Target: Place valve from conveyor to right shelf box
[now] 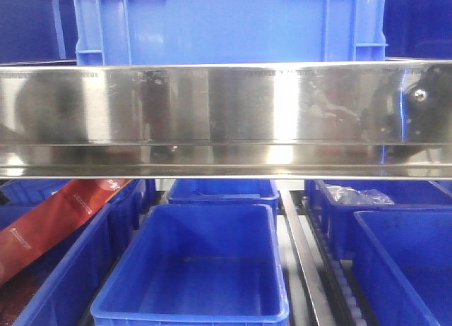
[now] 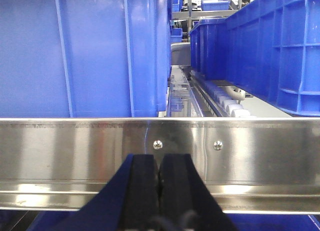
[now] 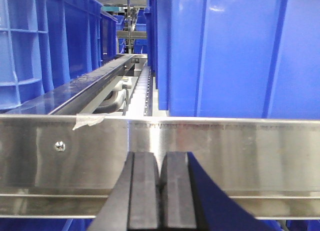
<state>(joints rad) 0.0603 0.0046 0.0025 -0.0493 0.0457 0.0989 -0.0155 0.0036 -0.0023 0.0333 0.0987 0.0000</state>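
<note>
— Both claws read closed from my seat. Left gripper (image 2: pixel 159 188) sits bottom centre of its wrist view, black pads pressed flat together with nothing between them. Right gripper (image 3: pixel 160 191) is the same at bottom centre of its own view, pads touching, empty.

— And the valve, the conveyor?

— I can't find the valve in any view, but a roller conveyor track shows. What I have is shelving. Each claw faces a steel rail (image 2: pixel 75 156) running across the whole frame, with two screws (image 2: pixel 157 144) just above the left pads. A strip of tape (image 3: pixel 87 122) is stuck on the rail's top edge at left in the right wrist view.

— Boxes?

— Behind the rail, a tall blue crate (image 3: pixel 235 51) fills the upper right of the right wrist view, with a white roller track (image 3: pixel 145 88) beside it. In the front view, an open blue box (image 1: pixel 194 269) sits lower centre under the rail, another blue box (image 1: pixel 406 259) at lower right, and a red package (image 1: pixel 60 213) leans at lower left.
</note>
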